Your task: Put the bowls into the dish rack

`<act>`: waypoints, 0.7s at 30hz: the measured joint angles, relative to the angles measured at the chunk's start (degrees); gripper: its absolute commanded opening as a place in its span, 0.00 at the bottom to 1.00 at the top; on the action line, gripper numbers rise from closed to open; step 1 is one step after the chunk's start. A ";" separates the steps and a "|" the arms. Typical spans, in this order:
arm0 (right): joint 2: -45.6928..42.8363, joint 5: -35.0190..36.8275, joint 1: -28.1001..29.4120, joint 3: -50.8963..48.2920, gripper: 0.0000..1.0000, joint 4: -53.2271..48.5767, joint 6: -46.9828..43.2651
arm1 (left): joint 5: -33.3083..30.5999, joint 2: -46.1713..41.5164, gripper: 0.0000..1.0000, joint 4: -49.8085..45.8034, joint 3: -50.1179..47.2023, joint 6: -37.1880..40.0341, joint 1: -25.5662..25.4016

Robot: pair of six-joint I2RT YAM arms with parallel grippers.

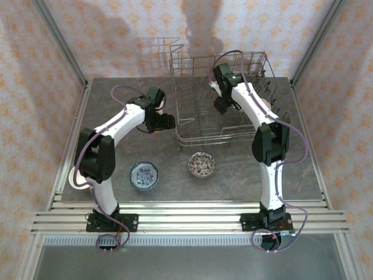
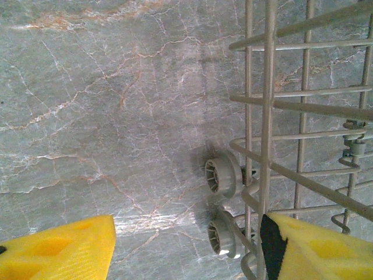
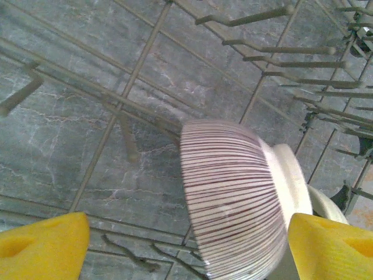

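Observation:
The grey wire dish rack (image 1: 204, 139) stands at the back centre. My right gripper (image 1: 222, 107) reaches down inside it. In the right wrist view the right gripper (image 3: 186, 248) is open around a white bowl with thin dark stripes (image 3: 233, 198), which stands on edge among the tines close to the right finger (image 3: 332, 245). A cream bowl (image 3: 291, 175) leans behind it. My left gripper (image 1: 171, 122) hovers open at the rack's left side, its fingers either side of a rack wire (image 2: 268, 87), holding nothing. A blue-and-white bowl (image 1: 144, 175) and a brown speckled bowl (image 1: 201, 164) sit on the table in front.
A pale bowl (image 1: 74, 178) lies at the far left edge, partly hidden by the left arm. Two grey rack wheels (image 2: 224, 175) rest on the marble table (image 2: 105, 116). Upright tines (image 3: 280, 52) crowd the rack floor around the right gripper. Patterned walls enclose the table.

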 measured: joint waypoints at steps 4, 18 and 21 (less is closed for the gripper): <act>0.09 -0.96 -1.90 0.90 0.88 0.11 -0.85 | 0.00 0.02 0.68 -0.02 0.00 -0.02 0.00; 4.13 -5.49 -6.32 3.52 0.89 0.76 -2.62 | 0.04 0.72 0.69 -1.11 1.25 -0.11 -0.02; 5.14 -6.54 -6.78 4.55 0.88 0.83 -2.71 | 0.13 1.70 0.69 -2.49 2.58 -0.31 -0.07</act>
